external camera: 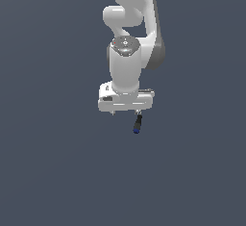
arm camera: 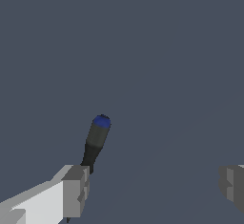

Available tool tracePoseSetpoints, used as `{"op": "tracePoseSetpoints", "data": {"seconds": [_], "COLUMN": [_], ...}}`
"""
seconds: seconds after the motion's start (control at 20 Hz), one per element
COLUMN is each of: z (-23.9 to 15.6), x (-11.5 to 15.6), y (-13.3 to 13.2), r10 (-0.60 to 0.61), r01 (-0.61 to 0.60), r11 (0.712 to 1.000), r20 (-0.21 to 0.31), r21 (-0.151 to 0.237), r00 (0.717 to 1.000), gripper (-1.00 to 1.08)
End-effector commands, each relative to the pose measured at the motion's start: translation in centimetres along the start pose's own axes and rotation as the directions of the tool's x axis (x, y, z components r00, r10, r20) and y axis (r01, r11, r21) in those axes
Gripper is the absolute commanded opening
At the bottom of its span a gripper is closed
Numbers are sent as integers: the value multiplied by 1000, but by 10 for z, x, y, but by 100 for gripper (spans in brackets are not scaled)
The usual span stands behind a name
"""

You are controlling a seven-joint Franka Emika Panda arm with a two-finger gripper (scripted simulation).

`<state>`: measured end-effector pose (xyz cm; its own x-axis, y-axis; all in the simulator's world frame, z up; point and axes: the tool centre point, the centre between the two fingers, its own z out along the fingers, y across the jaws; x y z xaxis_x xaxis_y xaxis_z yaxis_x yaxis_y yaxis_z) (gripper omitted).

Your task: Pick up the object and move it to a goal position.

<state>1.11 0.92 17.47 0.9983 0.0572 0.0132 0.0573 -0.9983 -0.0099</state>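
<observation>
Grey void — arm [external camera: 126,66] vertical, tool [arm camera: 155,189] agape, rod [arm camera: 96,139] beside

Flat, matte, dark slate-grey ground [external camera: 53,172], uniform in tone, without seams, edges or markings. Fills the exterior view and the wrist view [arm camera: 157,46] from border to border. Carries, as far as can be seen, just one loose item: a short black rod with a blue tip [external camera: 138,124], slanted in the exterior view, blue end lowest. Cannot tell whether resting on the ground or raised clear of it.
</observation>
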Motion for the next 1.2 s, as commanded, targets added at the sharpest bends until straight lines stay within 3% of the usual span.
{"op": "tracePoseSetpoints", "data": {"seconds": [0.0, 0.6, 1.15], "z": [2, 38, 90], "x": [-1, -20, -60], "y": [-2, -32, -73], "r10": [4, 108, 267], "r01": [-4, -108, -267], "r11": [1000, 994, 964], "r20": [0, 5, 9], "r21": [0, -2, -9], "r00": [1000, 994, 964], "gripper": [100, 100, 100]}}
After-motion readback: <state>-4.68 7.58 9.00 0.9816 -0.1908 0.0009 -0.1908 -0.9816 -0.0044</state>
